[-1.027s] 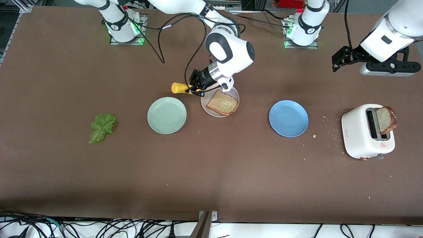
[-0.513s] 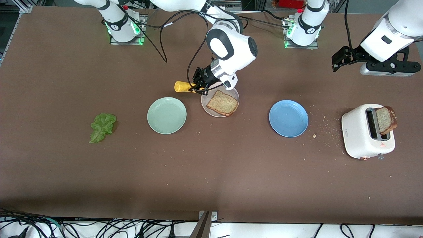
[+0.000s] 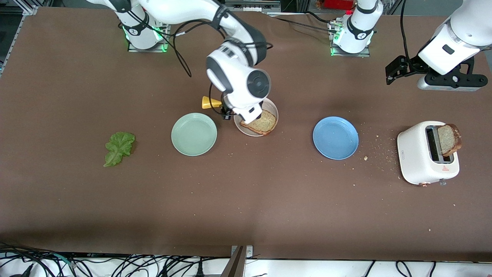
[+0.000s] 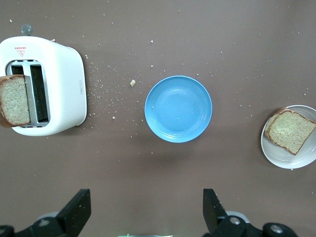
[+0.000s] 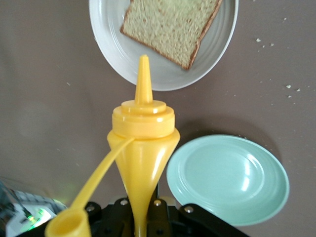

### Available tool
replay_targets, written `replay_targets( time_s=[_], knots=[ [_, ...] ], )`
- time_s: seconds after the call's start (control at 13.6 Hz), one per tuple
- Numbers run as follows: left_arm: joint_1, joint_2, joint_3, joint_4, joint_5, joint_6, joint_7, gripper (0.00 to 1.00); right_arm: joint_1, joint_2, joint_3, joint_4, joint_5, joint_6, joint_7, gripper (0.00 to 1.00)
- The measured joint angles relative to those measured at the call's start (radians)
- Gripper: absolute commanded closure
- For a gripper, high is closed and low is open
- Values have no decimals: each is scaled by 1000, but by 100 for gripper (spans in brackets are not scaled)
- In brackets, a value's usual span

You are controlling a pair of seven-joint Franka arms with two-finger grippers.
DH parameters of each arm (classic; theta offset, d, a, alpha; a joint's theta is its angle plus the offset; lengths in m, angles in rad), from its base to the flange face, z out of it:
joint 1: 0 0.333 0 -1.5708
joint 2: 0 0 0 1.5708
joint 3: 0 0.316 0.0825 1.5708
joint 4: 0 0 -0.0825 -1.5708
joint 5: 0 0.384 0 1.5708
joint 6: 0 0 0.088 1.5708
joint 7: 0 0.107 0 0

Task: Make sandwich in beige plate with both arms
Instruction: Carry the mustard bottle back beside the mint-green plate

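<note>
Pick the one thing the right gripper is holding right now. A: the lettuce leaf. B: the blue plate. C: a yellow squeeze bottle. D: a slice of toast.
C: the right wrist view shows the right gripper shut on the yellow squeeze bottle, cap flipped open, nozzle pointing toward the toast on the beige plate; the lettuce leaf and blue plate lie untouched on the table.

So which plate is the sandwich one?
Find the row of three plates across the middle of the brown table. The beige plate sits between the green plate and the blue plate. Only it has a bread slice on it.
</note>
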Motion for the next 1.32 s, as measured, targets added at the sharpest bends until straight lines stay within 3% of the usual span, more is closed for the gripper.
replay_targets(
  time_s=[0.44, 0.81, 1.1, 1.32],
  knots=[
    [0, 1, 0, 0, 0, 0, 0, 0, -265, -35, -2, 3, 530, 2, -104, 100],
    [0, 1, 0, 0, 0, 0, 0, 0, -452, -28, -3, 0, 884, -51, -249, 100],
    [0, 1, 0, 0, 0, 0, 0, 0, -600, -4, -3, -25, 1019, -104, -562, 100],
    [0, 1, 0, 0, 0, 0, 0, 0, -682, 30, -3, -55, 1050, -148, -844, 100]
  ],
)
